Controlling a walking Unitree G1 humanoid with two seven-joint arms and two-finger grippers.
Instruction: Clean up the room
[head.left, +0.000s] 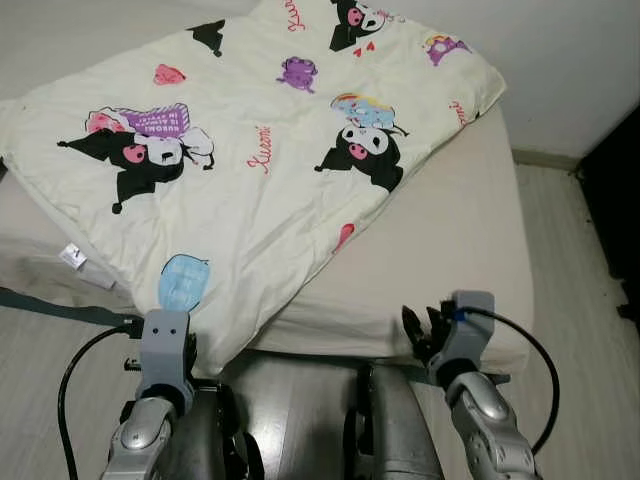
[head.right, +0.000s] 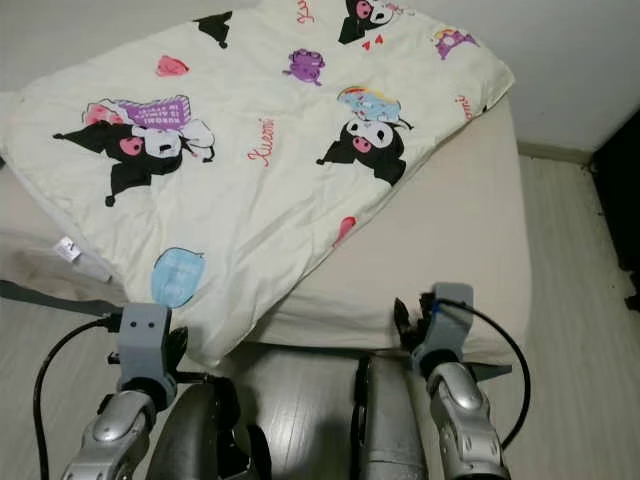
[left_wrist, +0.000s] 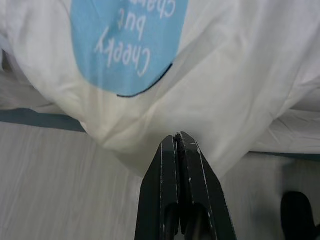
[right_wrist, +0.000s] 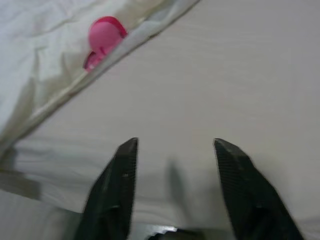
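Note:
A cream blanket printed with cartoon figures lies spread at a slant over the bed. Its near corner, with a blue patch, hangs over the bed's front edge. My left gripper is shut, its tips right at that hanging corner below the blue patch; no cloth shows between the fingers. My right gripper is open and hovers just over the bare mattress near the front edge, a little right of the blanket's hem and its pink heart.
The bed's front edge is right before my legs. Pale wood floor runs along the bed's right side, where a dark piece of furniture stands. A white wall is behind.

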